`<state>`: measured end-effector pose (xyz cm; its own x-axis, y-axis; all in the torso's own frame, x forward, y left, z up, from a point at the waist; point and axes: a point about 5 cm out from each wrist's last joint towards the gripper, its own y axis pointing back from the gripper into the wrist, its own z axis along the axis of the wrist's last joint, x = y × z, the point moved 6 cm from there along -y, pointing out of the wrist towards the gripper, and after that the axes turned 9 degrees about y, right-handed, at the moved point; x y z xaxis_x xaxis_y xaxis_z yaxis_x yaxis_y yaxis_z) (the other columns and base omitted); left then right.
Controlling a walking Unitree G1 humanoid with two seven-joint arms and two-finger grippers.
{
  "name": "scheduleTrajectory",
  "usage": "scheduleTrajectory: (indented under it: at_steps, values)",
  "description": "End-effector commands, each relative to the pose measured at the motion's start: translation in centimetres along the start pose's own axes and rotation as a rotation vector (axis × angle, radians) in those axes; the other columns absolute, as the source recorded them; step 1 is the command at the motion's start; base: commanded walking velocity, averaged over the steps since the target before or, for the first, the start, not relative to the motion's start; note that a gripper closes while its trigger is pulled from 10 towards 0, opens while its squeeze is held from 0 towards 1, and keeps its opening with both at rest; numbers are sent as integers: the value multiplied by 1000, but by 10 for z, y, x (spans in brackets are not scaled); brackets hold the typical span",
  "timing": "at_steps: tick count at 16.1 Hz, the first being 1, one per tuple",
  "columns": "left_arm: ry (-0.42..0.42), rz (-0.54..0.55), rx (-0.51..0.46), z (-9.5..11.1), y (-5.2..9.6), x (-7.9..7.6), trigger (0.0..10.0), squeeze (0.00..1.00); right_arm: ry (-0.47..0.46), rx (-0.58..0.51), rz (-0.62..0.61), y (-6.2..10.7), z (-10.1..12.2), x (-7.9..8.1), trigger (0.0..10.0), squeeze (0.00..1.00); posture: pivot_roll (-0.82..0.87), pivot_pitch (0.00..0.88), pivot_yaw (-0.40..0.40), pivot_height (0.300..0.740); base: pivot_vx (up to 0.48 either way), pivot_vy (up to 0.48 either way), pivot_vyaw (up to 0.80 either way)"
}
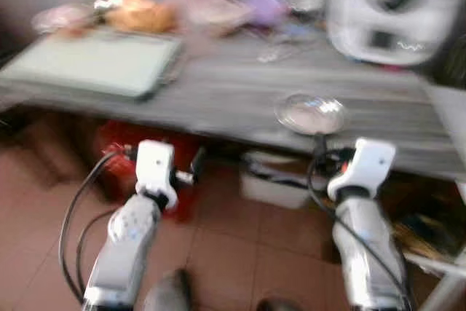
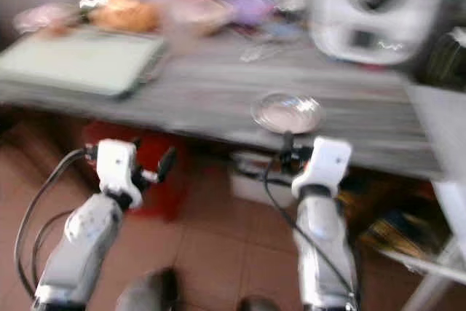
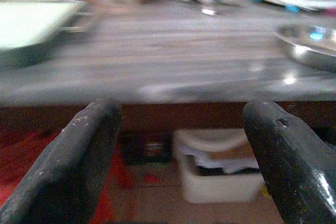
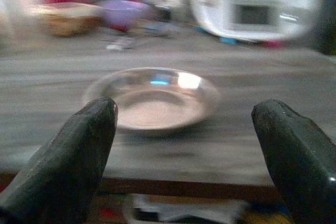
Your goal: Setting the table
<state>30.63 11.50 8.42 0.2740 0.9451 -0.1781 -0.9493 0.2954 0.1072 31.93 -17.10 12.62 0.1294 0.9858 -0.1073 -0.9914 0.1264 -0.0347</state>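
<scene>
A shallow, shiny steel bowl [image 4: 153, 99] sits near the front edge of a grey wood-grain table [image 1: 218, 85], right of centre in the blurred head views. The right gripper [image 4: 184, 156] faces it from just short of the edge, its matte black fingers spread and holding nothing. The left gripper [image 3: 181, 150], equally parted and unladen, hovers at lower left. A flat pale green tray [image 1: 95, 63] lies upper left; a white glossy appliance [image 1: 393, 12] stands upper right. Table setting appears barely begun.
</scene>
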Motion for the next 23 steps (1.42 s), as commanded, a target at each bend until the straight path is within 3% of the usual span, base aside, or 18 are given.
scheduleTrajectory:
  at_steps: [1, 10, 19, 23]
  values:
    - [-19, -6, 2, 2, -1, -1, 10000, 0, -3, 16, -11, 3, -4, -3, 10000, 271, -3, 0, -1, 740, -334, 0, 0]
    - [-18, -13, 1, 2, -3, -3, 10000, 0, -21, 63, -26, 5, -14, -6, 10000, 255, -2, 0, -5, 740, -328, 0, 0]
    - [-7, -65, -39, 10, -3, -11, 10000, 0, -40, 112, -59, 6, -24, -13, 10000, 247, -6, 0, -2, 740, 0, 0, 0]
    - [-3, -80, -44, 10, -2, -14, 10000, 0, -46, 123, -59, 7, -27, -13, 10000, 208, -7, 0, -2, 740, 0, 0, -575]
